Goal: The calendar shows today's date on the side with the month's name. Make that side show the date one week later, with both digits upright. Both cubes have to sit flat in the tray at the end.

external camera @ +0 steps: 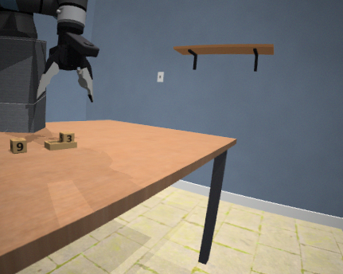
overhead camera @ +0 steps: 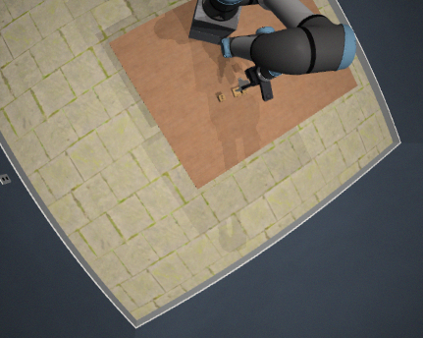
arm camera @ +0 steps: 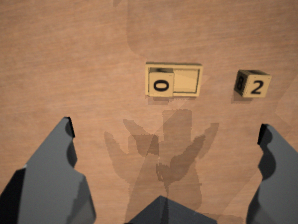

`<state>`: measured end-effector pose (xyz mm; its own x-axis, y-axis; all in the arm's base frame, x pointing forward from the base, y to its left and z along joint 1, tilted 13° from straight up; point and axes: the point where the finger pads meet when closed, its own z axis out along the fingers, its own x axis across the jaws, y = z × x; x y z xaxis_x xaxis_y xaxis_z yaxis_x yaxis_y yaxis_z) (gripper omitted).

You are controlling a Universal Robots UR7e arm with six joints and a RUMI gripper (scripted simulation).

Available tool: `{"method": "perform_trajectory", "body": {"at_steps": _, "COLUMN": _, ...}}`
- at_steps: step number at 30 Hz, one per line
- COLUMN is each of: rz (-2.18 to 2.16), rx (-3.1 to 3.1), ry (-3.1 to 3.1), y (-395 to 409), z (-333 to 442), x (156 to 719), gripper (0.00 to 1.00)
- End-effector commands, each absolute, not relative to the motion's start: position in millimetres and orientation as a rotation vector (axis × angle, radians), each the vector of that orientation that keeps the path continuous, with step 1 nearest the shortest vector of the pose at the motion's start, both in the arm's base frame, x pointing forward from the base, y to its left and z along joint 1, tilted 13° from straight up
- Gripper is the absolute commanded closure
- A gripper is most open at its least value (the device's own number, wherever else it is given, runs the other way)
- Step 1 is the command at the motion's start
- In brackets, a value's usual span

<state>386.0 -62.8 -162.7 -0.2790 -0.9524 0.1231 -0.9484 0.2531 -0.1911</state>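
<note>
The wooden tray [arm camera: 174, 80] lies on the table. One cube [arm camera: 161, 85] sits in its left slot with 0 on top; in the exterior view this cube [external camera: 67, 138] shows 3 on its side. The tray's other slot is empty. A second cube [arm camera: 254, 84] rests on the table to the right of the tray, with 2 on top and 8 on one side; in the exterior view this cube [external camera: 18, 145] shows 9. My gripper [external camera: 64, 85] hangs open and empty well above the tray [external camera: 60, 144]. Its fingers frame the lower corners of the wrist view [arm camera: 165, 150].
The robot's grey base block [external camera: 13, 84] stands behind the tray. The table's edge [external camera: 148, 175] runs to the right. A wall shelf [external camera: 224, 49] hangs far off.
</note>
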Motion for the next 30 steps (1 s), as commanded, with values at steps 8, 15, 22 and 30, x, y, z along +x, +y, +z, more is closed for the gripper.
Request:
{"method": "perform_trajectory", "body": {"at_steps": 8, "rz": -0.355, "rx": -1.879, "ry": 2.472, "y": -62, "z": -162, "x": 386, "gripper": 0.00}}
{"method": "perform_trajectory", "body": {"at_steps": 15, "rz": -0.355, "rx": -1.879, "ry": 2.472, "y": -62, "z": -162, "x": 386, "gripper": 0.00}}
{"method": "perform_trajectory", "body": {"at_steps": 22, "rz": -0.355, "rx": -1.860, "ry": 2.484, "y": -63, "z": -162, "x": 386, "gripper": 0.00}}
{"method": "perform_trajectory", "body": {"at_steps": 30, "rz": -0.350, "rx": -1.658, "ry": 2.602, "y": -77, "z": -162, "x": 386, "gripper": 0.00}}
